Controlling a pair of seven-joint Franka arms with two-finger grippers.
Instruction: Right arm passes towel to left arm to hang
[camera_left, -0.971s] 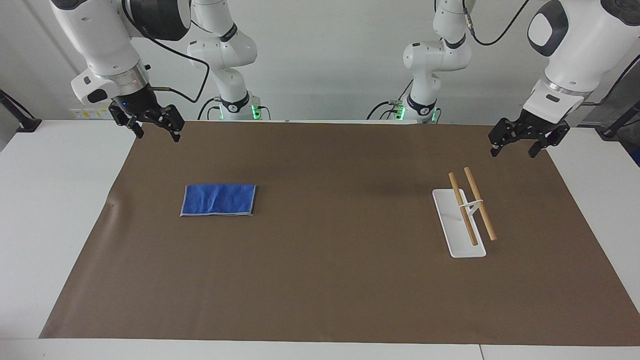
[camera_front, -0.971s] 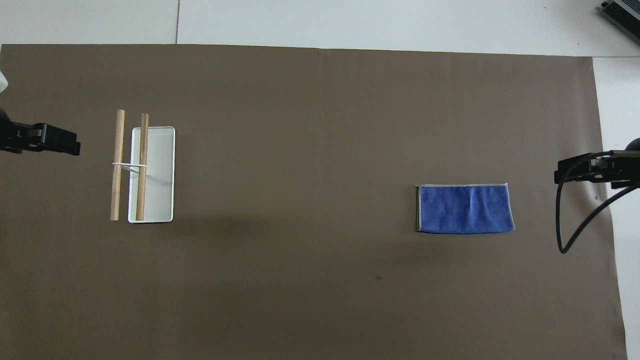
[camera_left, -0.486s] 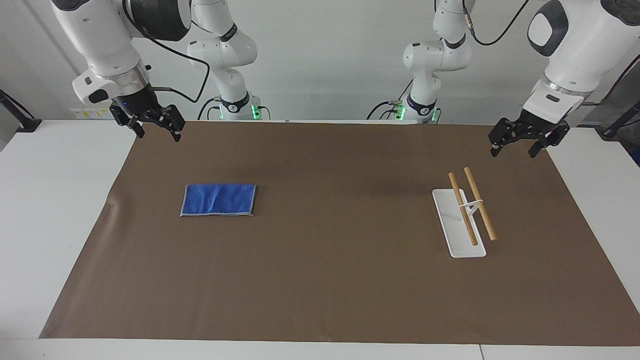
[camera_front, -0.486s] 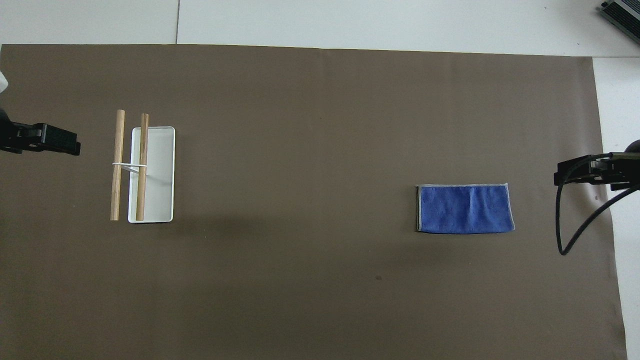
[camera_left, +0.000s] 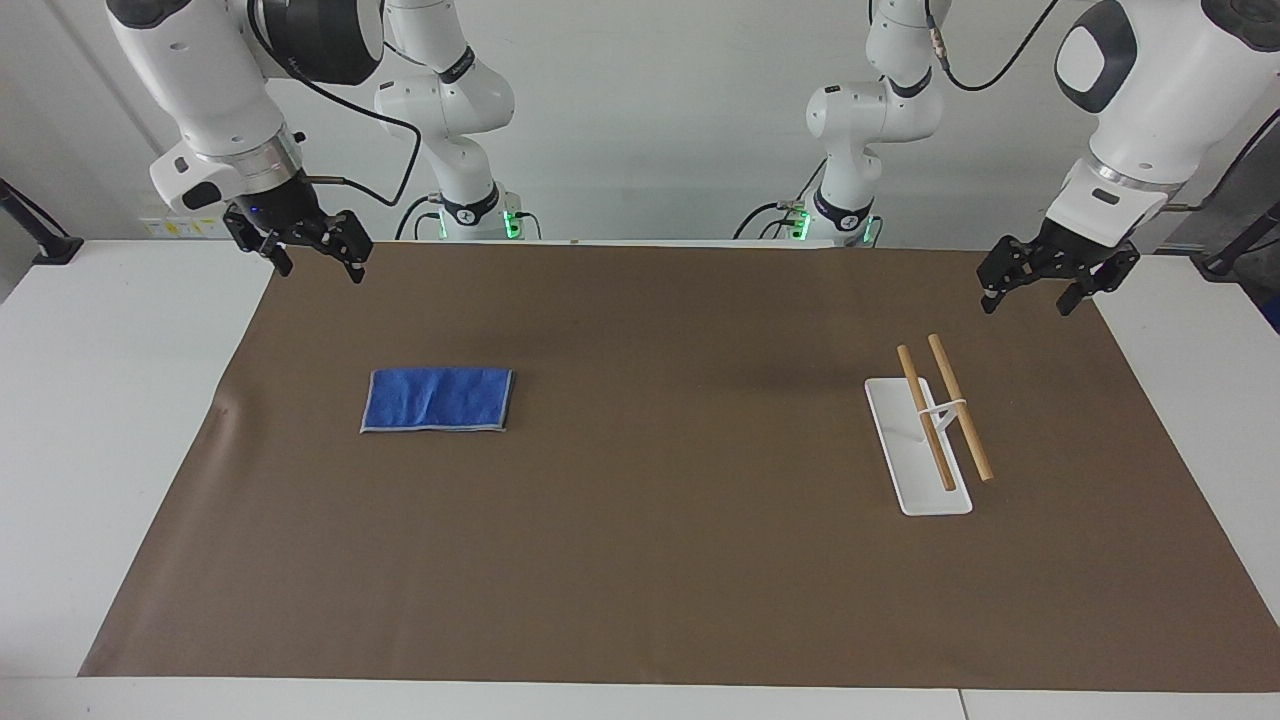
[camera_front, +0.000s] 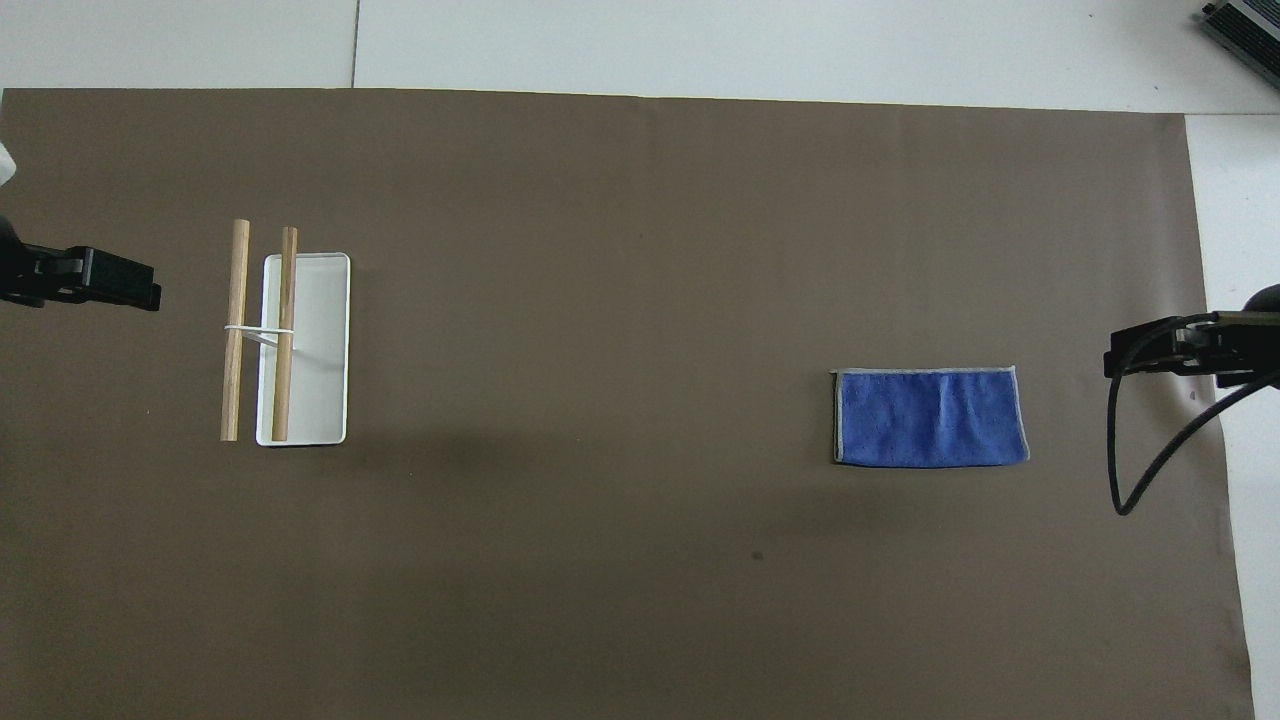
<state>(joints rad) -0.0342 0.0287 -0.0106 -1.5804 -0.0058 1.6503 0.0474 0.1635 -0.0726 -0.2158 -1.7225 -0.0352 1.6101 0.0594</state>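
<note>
The blue towel (camera_left: 437, 400) (camera_front: 930, 417) lies flat on the brown mat toward the right arm's end of the table, and nothing touches it. My right gripper (camera_left: 318, 270) (camera_front: 1150, 350) hangs open and empty over the mat's edge at that end, clear of the towel. At the left arm's end my left gripper (camera_left: 1026, 305) (camera_front: 100, 283) hangs open and empty over the mat's edge. It is beside the white stand (camera_left: 918, 470) (camera_front: 315, 350) with two wooden bars (camera_left: 958, 405).
The brown mat (camera_left: 640, 560) covers most of the white table (camera_left: 90, 420). A black cable (camera_front: 1125, 450) loops down from the right wrist. The two arm bases stand at the robots' edge of the table.
The right gripper has drifted very slightly with its wrist. The left arm, the towel and the stand have not moved.
</note>
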